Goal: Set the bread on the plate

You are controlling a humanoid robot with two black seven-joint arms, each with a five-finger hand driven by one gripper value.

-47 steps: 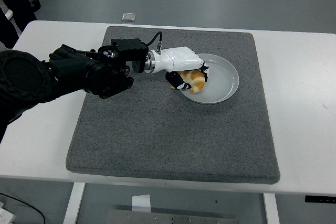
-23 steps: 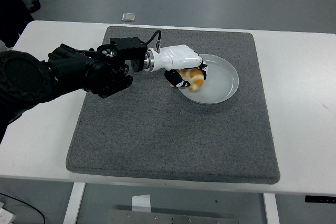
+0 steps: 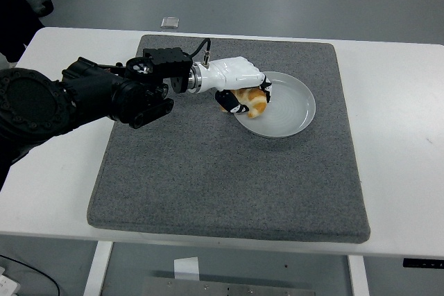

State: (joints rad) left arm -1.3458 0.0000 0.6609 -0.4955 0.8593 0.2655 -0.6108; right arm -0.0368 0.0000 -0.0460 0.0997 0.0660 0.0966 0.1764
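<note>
Left hand (image 3: pixel 239 84) grips bread (image 3: pixel 252 100) over plate (image 3: pixel 295 112) (left rim)

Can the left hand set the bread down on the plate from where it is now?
Probably yes. The left hand grips the bread right over the plate's near-left rim, and the plate shows nothing else on it. The way looks free.

1. White table (image 3: pixel 402 143), rectangular, near edge toward the robot.
2. Grey felt mat (image 3: pixel 229 178) lies flat on the table and covers most of its middle; bare white margins show left and right of the mat.
3. Grey plate (image 3: pixel 295 109) rests on the mat, in its far right part.
</note>
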